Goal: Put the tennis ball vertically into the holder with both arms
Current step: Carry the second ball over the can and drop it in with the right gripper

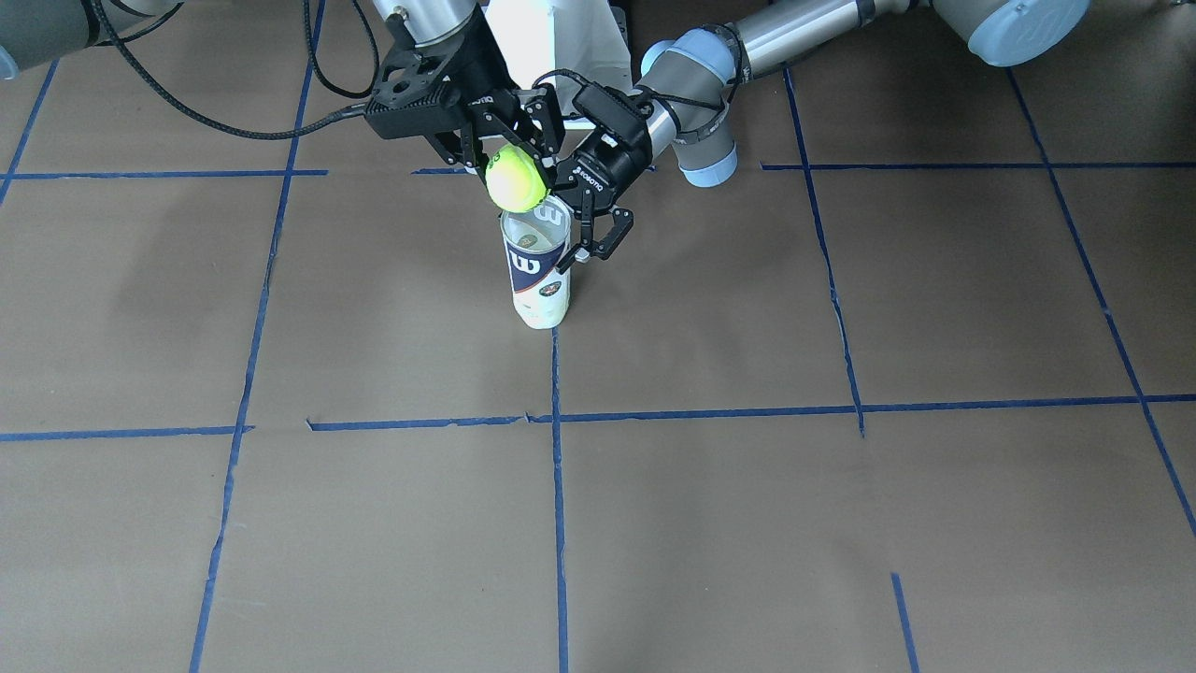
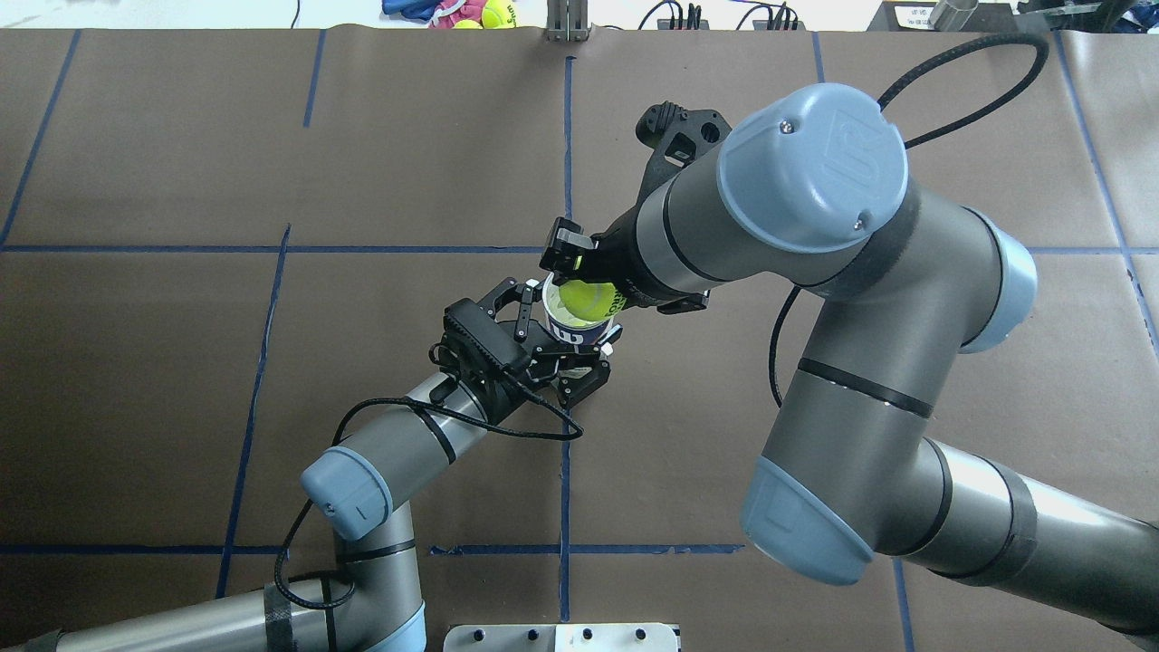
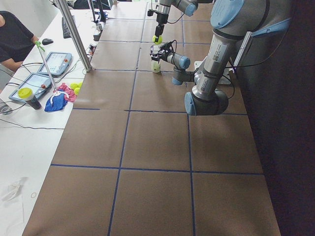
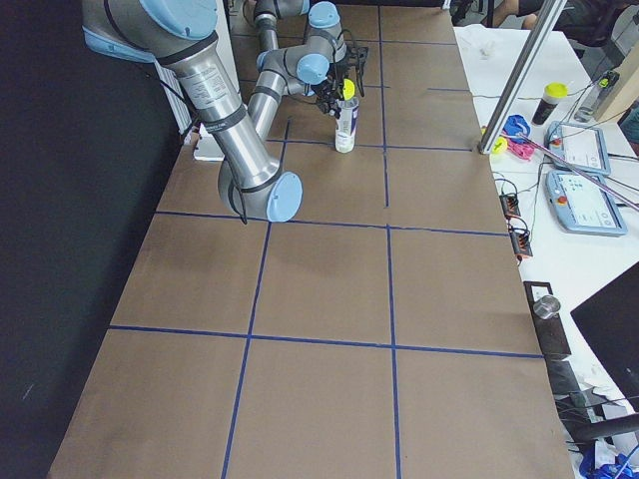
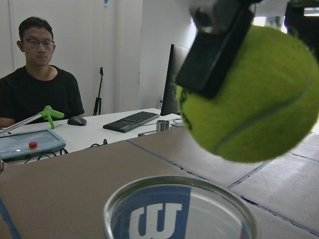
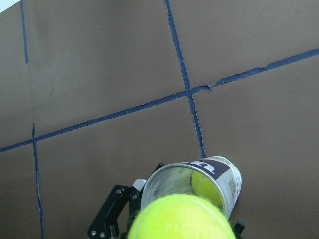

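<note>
The tennis ball (image 1: 516, 179) is held in my right gripper (image 1: 517, 166), which is shut on it from above. The ball hangs just above the open mouth of the holder (image 1: 537, 271), a clear can with a navy "W" label standing upright on the table. My left gripper (image 1: 572, 245) reaches in from the side with its jaws open around the can's upper part. From overhead, the ball (image 2: 587, 301) sits over the can's rim (image 2: 569, 335). The right wrist view shows a second ball (image 6: 204, 186) inside the can (image 6: 230, 175). The left wrist view shows the ball (image 5: 249, 94) above the rim (image 5: 174, 185).
The white bolted pedestal (image 1: 561, 47) stands between the arm bases. Brown table paper with blue tape lines (image 1: 557, 486) spreads all around. An operator (image 5: 42, 84) sits at a side table with tablets (image 3: 37, 83) and spare balls (image 3: 75, 87).
</note>
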You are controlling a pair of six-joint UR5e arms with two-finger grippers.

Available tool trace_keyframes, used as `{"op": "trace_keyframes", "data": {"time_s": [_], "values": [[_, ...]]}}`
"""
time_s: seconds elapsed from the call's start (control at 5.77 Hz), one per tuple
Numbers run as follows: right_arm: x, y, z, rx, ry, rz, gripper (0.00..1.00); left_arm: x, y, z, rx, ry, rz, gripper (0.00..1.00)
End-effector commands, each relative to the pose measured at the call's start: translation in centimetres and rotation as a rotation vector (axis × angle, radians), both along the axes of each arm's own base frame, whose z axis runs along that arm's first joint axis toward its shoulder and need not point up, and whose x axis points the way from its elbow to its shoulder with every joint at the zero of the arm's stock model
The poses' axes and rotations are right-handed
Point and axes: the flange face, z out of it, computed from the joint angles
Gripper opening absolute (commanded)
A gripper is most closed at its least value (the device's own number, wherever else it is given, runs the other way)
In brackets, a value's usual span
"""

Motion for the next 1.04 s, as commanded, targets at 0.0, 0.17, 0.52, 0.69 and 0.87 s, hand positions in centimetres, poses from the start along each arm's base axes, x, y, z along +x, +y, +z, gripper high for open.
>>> {"op": "trace_keyframes", "data": {"time_s": [0.0,0.17,0.52,0.69,0.87], "values": [[-0.81,0.10,0.23,0.003,0.012,0.006,0.22,0.05,0.04,0.17,-0.001,-0.003,0.001,0.96],[-1.07,-0.04,0.46,-0.002,0.019,0.004,0.48,0.14,0.12,0.24,-0.001,-0.005,0.002,0.96],[-1.03,-0.04,0.09,0.000,0.012,0.007,0.82,0.20,0.21,0.24,-0.001,-0.005,0.004,0.96],[-1.03,-0.04,0.09,0.000,0.012,0.007,0.87,0.20,0.21,0.14,0.000,-0.004,0.003,0.96],[-1.03,-0.04,0.09,0.000,0.012,0.007,0.87,0.21,0.21,0.14,0.000,-0.004,0.003,0.96]]}}
